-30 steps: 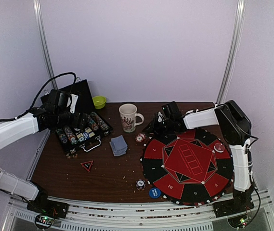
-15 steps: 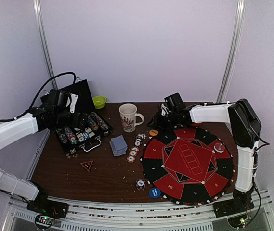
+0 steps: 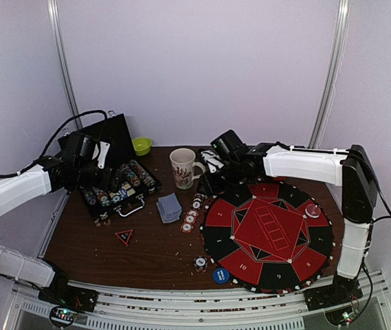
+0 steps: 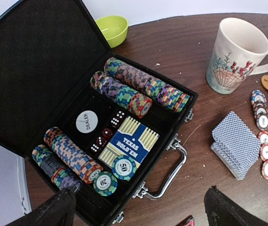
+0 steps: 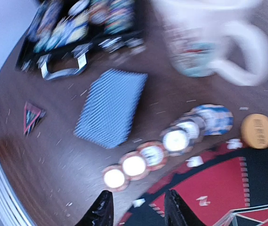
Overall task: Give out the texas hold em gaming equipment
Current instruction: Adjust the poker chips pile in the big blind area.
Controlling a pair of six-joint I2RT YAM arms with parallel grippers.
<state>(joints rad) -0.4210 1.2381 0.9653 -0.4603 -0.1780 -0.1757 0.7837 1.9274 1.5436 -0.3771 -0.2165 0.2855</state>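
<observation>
A row of red/white and blue striped chips (image 3: 192, 210) lies toppled on the table beside the mat's left edge; it also shows in the right wrist view (image 5: 164, 148) and the left wrist view (image 4: 263, 127). The grey-blue card deck (image 3: 169, 206) lies left of it. An orange button (image 5: 258, 131) lies by the row's far end. My right gripper (image 3: 210, 181) hovers over the chips, open and empty (image 5: 138, 213). My left gripper (image 3: 104, 179) hangs over the open chip case (image 4: 124, 122), open wide and empty (image 4: 141, 214). A small chip stack (image 3: 200, 262), a blue button (image 3: 220, 276) and a clear disc (image 3: 313, 210) are in the top view.
A round red-and-black mat (image 3: 267, 234) fills the right side. A white patterned mug (image 3: 183, 167) stands behind the chips and a green bowl (image 3: 141, 145) at the back. A red triangle marker (image 3: 124, 237) lies near the front left. The case's lid (image 4: 35, 70) stands open.
The chip stack by the mat's edge has toppled into a row and the orange button came into sight. My right gripper has swung left towards the mug. The left arm has barely moved.
</observation>
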